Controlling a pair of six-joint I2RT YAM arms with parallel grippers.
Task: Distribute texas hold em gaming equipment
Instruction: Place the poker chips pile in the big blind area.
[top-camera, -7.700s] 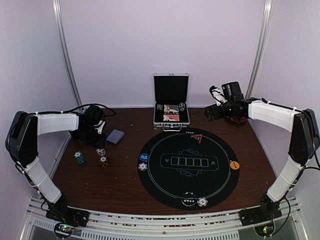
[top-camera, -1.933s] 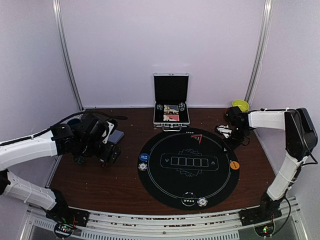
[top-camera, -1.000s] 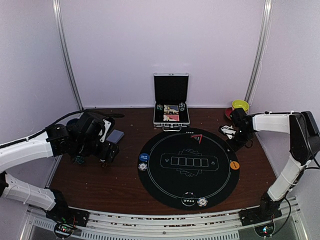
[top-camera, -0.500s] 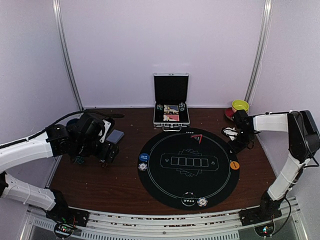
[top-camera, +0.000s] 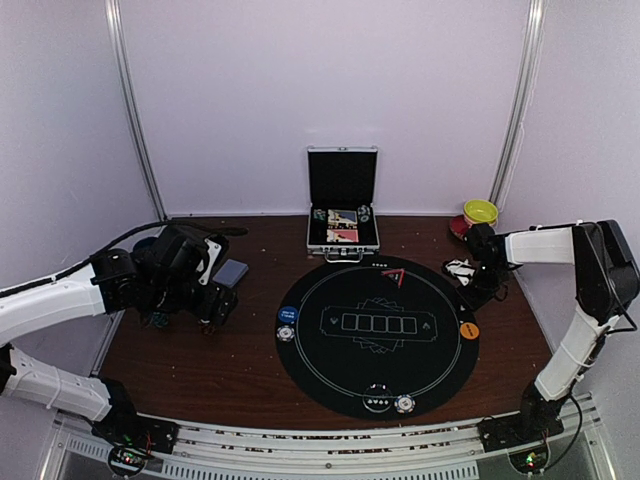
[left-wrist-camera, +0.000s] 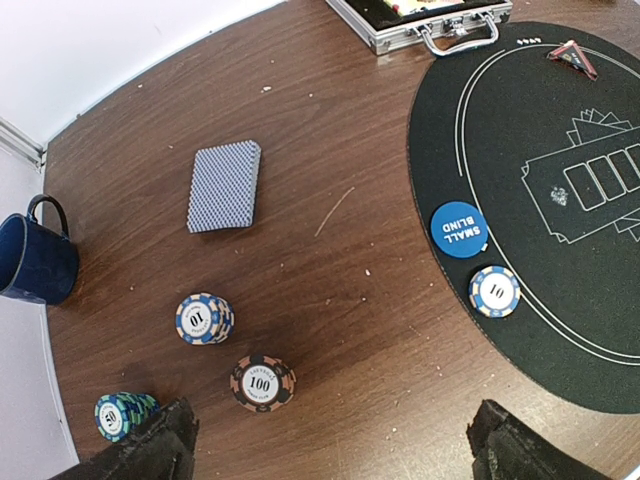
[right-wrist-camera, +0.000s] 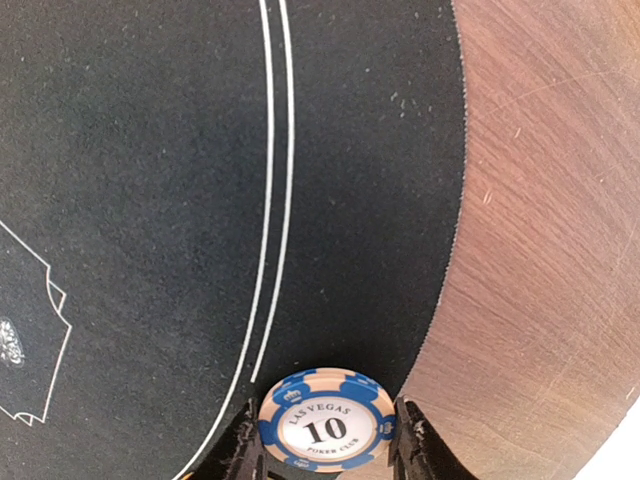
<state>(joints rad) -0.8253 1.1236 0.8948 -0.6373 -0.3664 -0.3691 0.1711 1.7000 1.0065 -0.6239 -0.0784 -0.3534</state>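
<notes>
My right gripper (right-wrist-camera: 325, 445) is shut on a blue 10 chip (right-wrist-camera: 325, 428), held just above the black mat's (right-wrist-camera: 150, 200) right edge; from above this gripper (top-camera: 470, 278) is at the mat's far right rim. The left gripper (left-wrist-camera: 330, 455) hangs open over bare wood, its fingers (left-wrist-camera: 150, 452) wide apart. Below it stand a 100 chip stack (left-wrist-camera: 262, 382), a blue 10 stack (left-wrist-camera: 203, 318) and a teal stack (left-wrist-camera: 123, 414). The card deck (left-wrist-camera: 224, 185) lies face down farther back. On the mat lie a blue small-blind button (left-wrist-camera: 458, 229), a 10 chip (left-wrist-camera: 494, 291) and an orange button (top-camera: 468, 329).
The open silver case (top-camera: 342, 228) stands behind the mat. A dark blue mug (left-wrist-camera: 35, 258) sits at the far left. A yellow bowl (top-camera: 480, 210) is at the back right corner. A black disc with a white outline (top-camera: 377, 401) and a chip (top-camera: 404, 404) lie at the mat's near edge.
The right gripper has come from the back right corner down toward the mat's right edge with the chip in it. The left arm has barely moved over the last second.
</notes>
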